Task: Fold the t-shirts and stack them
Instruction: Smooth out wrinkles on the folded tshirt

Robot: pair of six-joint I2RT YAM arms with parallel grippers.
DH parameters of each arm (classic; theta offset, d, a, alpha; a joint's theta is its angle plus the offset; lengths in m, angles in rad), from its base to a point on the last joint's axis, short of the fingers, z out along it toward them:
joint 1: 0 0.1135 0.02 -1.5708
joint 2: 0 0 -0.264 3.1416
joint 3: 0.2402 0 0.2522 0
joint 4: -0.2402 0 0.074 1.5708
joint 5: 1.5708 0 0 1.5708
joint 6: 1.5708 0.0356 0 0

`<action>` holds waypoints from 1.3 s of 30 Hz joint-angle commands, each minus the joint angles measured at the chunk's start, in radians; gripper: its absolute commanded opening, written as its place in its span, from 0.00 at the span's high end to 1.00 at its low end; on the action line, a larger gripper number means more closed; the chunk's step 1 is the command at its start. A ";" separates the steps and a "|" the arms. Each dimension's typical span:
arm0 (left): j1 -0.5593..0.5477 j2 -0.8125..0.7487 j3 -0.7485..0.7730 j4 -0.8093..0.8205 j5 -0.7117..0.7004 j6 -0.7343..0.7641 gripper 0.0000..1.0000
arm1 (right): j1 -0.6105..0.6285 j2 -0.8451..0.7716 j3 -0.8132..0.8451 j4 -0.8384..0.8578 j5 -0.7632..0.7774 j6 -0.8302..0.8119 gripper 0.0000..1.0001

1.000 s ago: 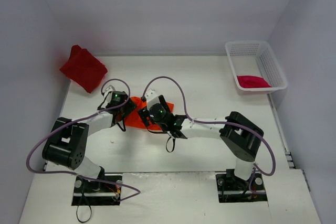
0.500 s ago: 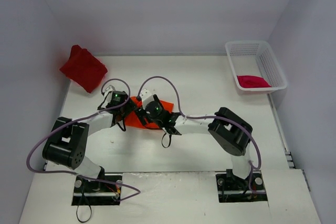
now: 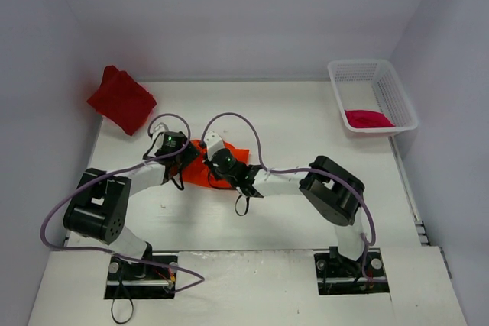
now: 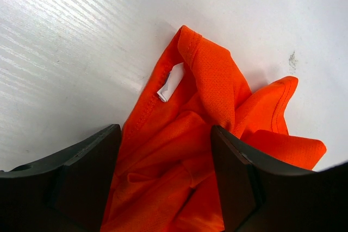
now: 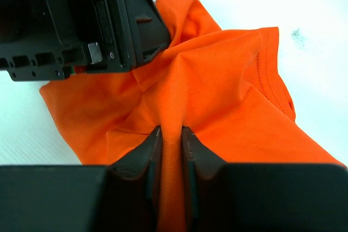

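The orange t-shirt [image 3: 238, 152] lies crumpled at the table's middle, mostly hidden under both grippers. My right gripper [image 5: 171, 131] is shut on a raised fold of this orange t-shirt [image 5: 228, 80]. My left gripper [image 4: 165, 131] stands open right over the same shirt [image 4: 217, 91], with cloth lying between its fingers [image 4: 87, 172] and the white neck label [image 4: 172, 81] just ahead. In the top view the left gripper [image 3: 187, 159] and right gripper [image 3: 216, 164] are almost touching. The dark red t-shirt [image 3: 121, 100] lies folded at the far left. The crimson-pink t-shirt [image 3: 368, 118] sits in the basket.
A white mesh basket [image 3: 336, 85] stands at the table's far right corner. The left gripper's black body [image 5: 92, 20] fills the upper left of the right wrist view, close to the pinched fold. Purple cables loop over both arms.
My right gripper has moved left toward the left gripper and shut on a fold of the orange t-shirt. The left arm has stayed put, open.
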 commanded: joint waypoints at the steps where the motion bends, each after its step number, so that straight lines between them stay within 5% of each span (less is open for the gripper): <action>1: -0.007 0.036 -0.015 -0.077 0.013 -0.007 0.38 | -0.008 -0.023 -0.001 0.069 0.007 0.007 0.90; 39: -0.049 0.056 -0.016 -0.056 0.008 -0.044 0.38 | -0.013 -0.087 0.118 -0.018 0.009 -0.041 0.93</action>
